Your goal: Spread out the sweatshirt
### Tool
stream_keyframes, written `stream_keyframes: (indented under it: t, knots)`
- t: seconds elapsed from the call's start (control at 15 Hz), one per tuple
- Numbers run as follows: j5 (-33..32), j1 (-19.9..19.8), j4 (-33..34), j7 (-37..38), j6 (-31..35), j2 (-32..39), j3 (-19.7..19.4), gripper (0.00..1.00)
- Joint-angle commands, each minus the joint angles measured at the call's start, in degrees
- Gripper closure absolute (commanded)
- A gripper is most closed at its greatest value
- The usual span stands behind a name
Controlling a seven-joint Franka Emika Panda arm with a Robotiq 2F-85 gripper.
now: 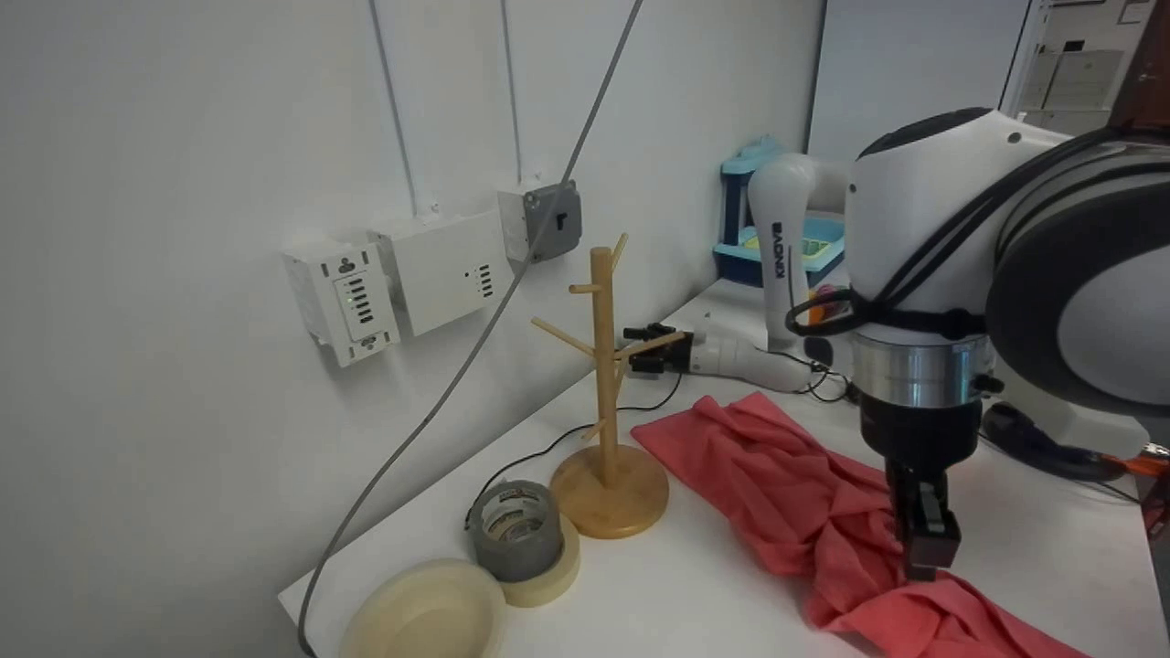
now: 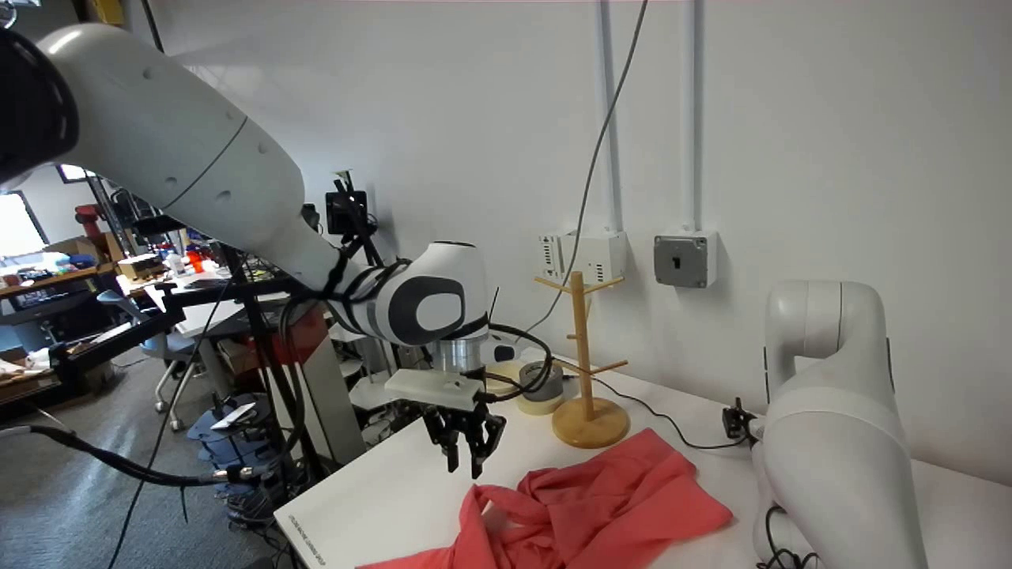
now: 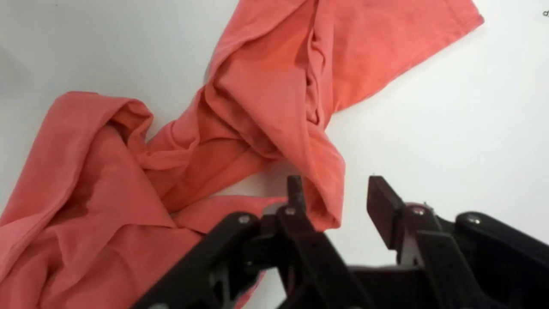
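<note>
- Sweatshirt (image 1: pixel 804 507) lies bunched and wrinkled on the white table (image 2: pixel 371 510), running off the bottom of the picture in both exterior views.
- Your gripper (image 2: pixel 465 466) points down by the sweatshirt, with its fingers (image 3: pixel 384 210) apart; through that gap the wrist view shows you bare table and a folded edge of the sweatshirt. Whether a finger touches it, you cannot tell.
- You have bare table along both long sides of the sweatshirt, with a broad patch by the corner that carries printed lettering (image 2: pixel 306 540).
- Wall (image 1: pixel 183 274) closes off the table's back edge.
- Mug tree (image 1: pixel 606 384) stands upright just beside the sweatshirt, its pegs sticking out on several sides.
- Gray tape (image 1: pixel 519 556) sits on cream tape (image 1: pixel 555 587) near the mug tree's base, with a pale bowl (image 1: pixel 425 621) beside them.
- Black cord (image 1: pixel 547 449) runs along the table behind the mug tree, and a gray cable (image 1: pixel 475 344) slants down before the wall.
- Second arm (image 2: pixel 838 442), white, reaches close to the sweatshirt's end.
- Blue stand (image 1: pixel 736 265) behind that arm shows in an exterior view; a cluttered desk (image 2: pixel 209 316) and gray floor (image 2: pixel 55 514) show in an exterior view.
- Your own arm (image 1: pixel 923 219) covers part of the sweatshirt in an exterior view, while the wrist view gives you its twisted folds from above.
</note>
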Motion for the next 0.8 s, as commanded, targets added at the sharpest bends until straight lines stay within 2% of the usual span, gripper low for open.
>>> stream_keyframes:
  t: [0.0, 0.13, 0.27, 0.6, 0.73]
  knots:
    - [0.24, 0.54, 1.51, 1.24, -3.67, 0.44, -0.09, 0.26]
    - [0.6, 0.48, 1.23, 2.04, -3.92, 0.37, -0.21, 0.1]
    - [-0.06, 0.64, -0.22, 5.56, 0.08, 0.32, -0.9, 0.0]
    - [-0.77, 0.9, -3.85, 15.09, 7.81, 0.84, -2.72, 0.0]
    - [-0.89, 1.01, -5.19, 17.83, 11.41, 2.12, -3.32, 0.04]
